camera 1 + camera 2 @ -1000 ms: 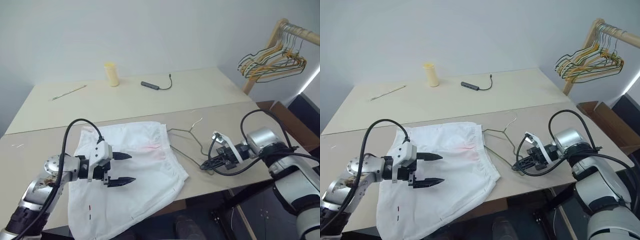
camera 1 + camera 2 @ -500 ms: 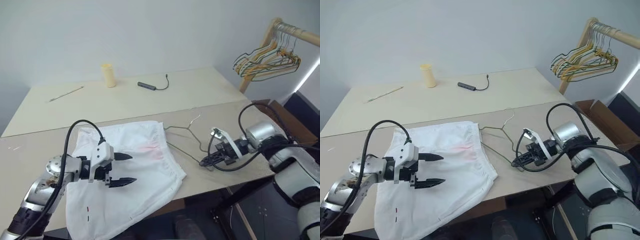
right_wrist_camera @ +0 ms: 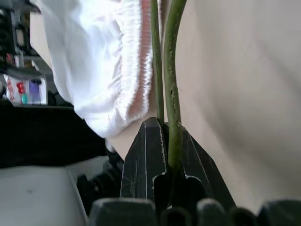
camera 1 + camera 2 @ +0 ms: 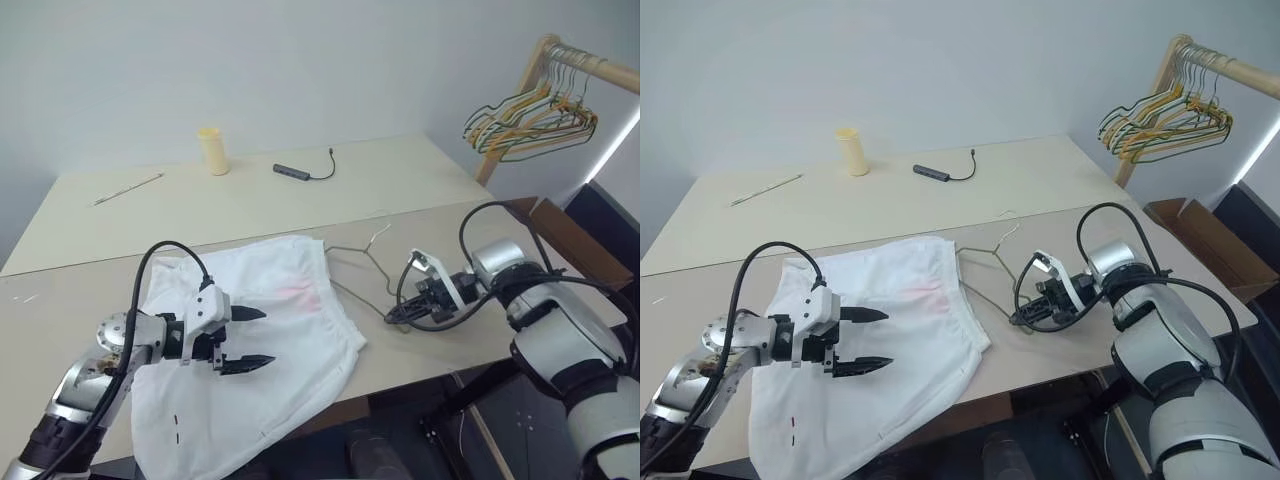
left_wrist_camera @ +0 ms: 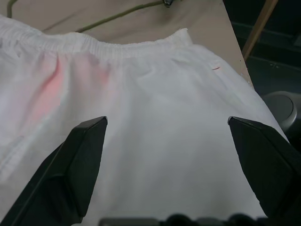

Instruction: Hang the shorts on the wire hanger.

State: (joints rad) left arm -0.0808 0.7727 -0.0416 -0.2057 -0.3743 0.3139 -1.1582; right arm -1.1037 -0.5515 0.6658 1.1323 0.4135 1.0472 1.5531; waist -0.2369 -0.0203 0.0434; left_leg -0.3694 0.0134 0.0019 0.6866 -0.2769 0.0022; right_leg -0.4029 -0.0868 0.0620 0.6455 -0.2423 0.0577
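Clamping wire hanger (image 3: 170, 84), right end effector (image 4: 398, 316) (left end effector (image 4: 246, 339) agape over shorts (image 4: 290, 330)).

The thin-fabric shorts with a gathered waistband (image 4: 270, 340) are white, with a faint pink smudge near the waist and tiny red and dark marks by 1 hem. The thin triangular wire hanger (image 4: 985, 272) is dark olive-grey. The flat wooden tabletop (image 4: 300, 205) is pale beige. On it stand a pale yellow cylindrical cup (image 4: 210, 150) and a dark grey cable adapter (image 4: 300, 172). The bunch of wire hangers on the light wooden rail (image 4: 525, 115) is yellow, green and orange. Each end effector's fingers (image 5: 77, 160) are black.
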